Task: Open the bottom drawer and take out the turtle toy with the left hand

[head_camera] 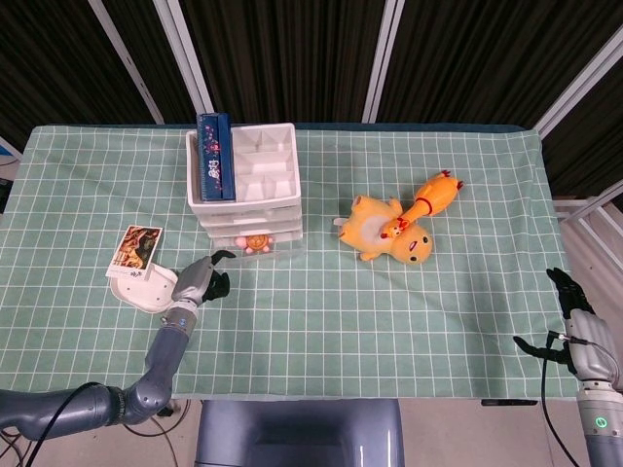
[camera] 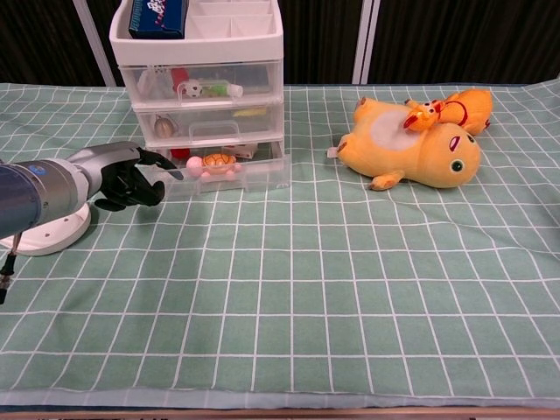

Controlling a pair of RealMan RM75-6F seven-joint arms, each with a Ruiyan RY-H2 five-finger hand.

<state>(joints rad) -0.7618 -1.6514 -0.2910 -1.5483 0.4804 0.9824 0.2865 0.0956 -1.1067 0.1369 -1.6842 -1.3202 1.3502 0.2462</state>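
One small turtle point(camera: 216, 162) lies in the open drawer point(camera: 254, 172), right of the empty, loosely curled left hand point(camera: 125, 179); likely light, rubbery; pinch across its shell

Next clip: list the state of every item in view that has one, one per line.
bottom drawer: pulled open
turtle toy: lying in the bottom drawer, not held
middle drawer: closed
top drawer: closed
left hand: fingers curled, holding nothing
right hand: open, at table edge
yellow plush: lying on its back
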